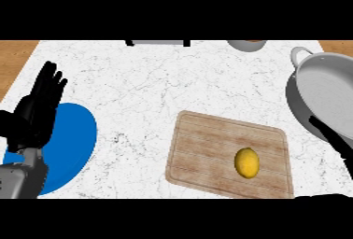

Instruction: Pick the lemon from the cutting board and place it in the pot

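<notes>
left hand point(38, 109): black, at the left edge of the head view, fingers straight and spread upward, holding nothing. it rests above the counter with its grey forearm entering from the lower left corner.
right hand point(334, 137): only a dark, narrow part shows at the right edge, running diagonally from the pot's lower rim toward the lower right. whether its fingers are apart or together cannot be told. it touches nothing that can be seen clearly.
blue plate point(72, 144): round, flat on the counter at the left, partly covered by the left hand and forearm.
cutting board point(207, 149): wooden, rectangular with rounded corners, lying slightly rotated in the lower middle of the counter, well apart from the blue plate.
lemon point(247, 162): yellow, oval, lying on the cutting board, in its right half toward the near edge. no hand is touching it.
pot point(324, 93): grey metal, wide and shallow, at the right edge, with 1 loop handle visible at its far side. partly cut off by the view's edge. its interior shows nothing inside.
counter point(158, 84): white marble with grey veins, wood surface showing at both far corners.
far edge items: a grey object point(158, 42) and a rounded grey vessel point(247, 45), both cut off by the top of the view.
</notes>
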### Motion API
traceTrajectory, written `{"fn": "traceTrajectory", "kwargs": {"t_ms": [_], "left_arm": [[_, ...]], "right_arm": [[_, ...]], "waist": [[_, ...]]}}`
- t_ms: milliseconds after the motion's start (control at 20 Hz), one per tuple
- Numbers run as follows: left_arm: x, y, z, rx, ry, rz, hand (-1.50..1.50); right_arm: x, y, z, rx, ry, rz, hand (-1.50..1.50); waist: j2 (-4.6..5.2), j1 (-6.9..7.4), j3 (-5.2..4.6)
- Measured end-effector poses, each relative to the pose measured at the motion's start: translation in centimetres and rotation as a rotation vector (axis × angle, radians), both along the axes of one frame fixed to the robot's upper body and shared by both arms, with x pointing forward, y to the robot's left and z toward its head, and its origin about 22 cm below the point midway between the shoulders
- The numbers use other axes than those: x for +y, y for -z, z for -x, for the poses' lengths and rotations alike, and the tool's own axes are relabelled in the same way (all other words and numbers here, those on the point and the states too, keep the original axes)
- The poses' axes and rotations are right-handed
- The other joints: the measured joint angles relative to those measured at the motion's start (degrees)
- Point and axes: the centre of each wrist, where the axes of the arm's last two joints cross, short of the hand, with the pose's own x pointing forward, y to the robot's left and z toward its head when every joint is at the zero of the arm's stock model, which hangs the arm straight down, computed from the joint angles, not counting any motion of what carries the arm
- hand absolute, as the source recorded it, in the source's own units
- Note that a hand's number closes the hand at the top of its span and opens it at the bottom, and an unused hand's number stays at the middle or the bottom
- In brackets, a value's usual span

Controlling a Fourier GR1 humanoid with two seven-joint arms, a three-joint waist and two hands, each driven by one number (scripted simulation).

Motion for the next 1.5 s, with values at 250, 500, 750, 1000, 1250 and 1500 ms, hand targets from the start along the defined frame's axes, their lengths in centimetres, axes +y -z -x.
{"fn": "traceTrajectory", "kwargs": {"t_ms": [250,500,750,1000,1250,1500], "left_arm": [[0.0,-0.1,-0.5,-0.004,0.000,-0.001,0.00],[-0.6,0.0,-0.3,-0.009,-0.008,-0.004,0.00],[-0.3,0.3,-0.4,-0.002,-0.011,0.009,0.00],[-0.5,0.6,-0.1,-0.001,-0.006,0.007,0.00],[0.4,0.0,0.1,0.007,-0.009,0.006,0.00],[0.3,0.3,0.1,0.008,-0.008,0.009,0.00]], "right_arm": [[3.9,-1.4,-1.4,0.170,-0.045,0.093,-1.50],[6.8,-1.3,-2.5,0.261,-0.053,0.113,-1.50],[9.0,-0.5,-2.8,0.291,-0.055,0.115,-1.50],[9.9,1.0,-3.6,0.338,-0.026,0.162,-1.50],[10.6,2.4,-3.7,0.362,0.008,0.201,-1.50],[10.9,3.7,-4.3,0.362,0.003,0.200,-1.50]], "waist": [[0.04,0.21,0.06],[-0.08,-0.22,0.14],[-0.13,-0.56,0.19],[-0.15,-0.61,0.20],[-0.16,-0.66,0.20],[-0.15,-0.69,0.21]]}}
